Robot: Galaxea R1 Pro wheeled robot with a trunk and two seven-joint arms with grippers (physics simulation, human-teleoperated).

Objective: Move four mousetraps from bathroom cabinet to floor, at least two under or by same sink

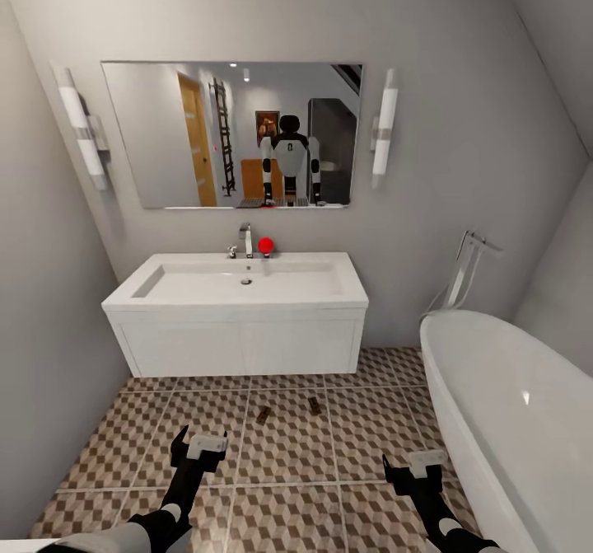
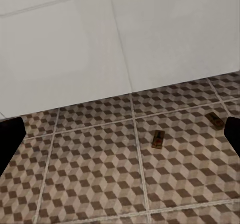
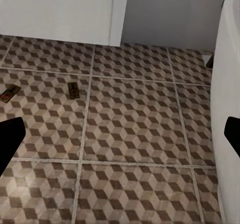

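Observation:
Two mousetraps lie on the cube-patterned bathroom floor [image 1: 288, 454], just in front of the white sink [image 1: 239, 285] and its vanity: one [image 1: 263, 414] and, to its right, another [image 1: 315, 405]. Both traps appear in the left wrist view [image 2: 158, 139] [image 2: 215, 119] and in the right wrist view [image 3: 73, 89] [image 3: 10, 93]. My left gripper [image 1: 200, 447] hovers open above the tiles, a little short of the traps. My right gripper [image 1: 416, 469] is open too, near the bathtub. Nothing is between either pair of fingers. The cabinet is in view.
A white oval bathtub [image 1: 511, 405] fills the right side, with its chrome filler [image 1: 465, 269] behind. A wall closes in on the left. A red ball [image 1: 265, 246] sits by the tap [image 1: 246, 240]. The mirror [image 1: 165, 133] reflects the robot.

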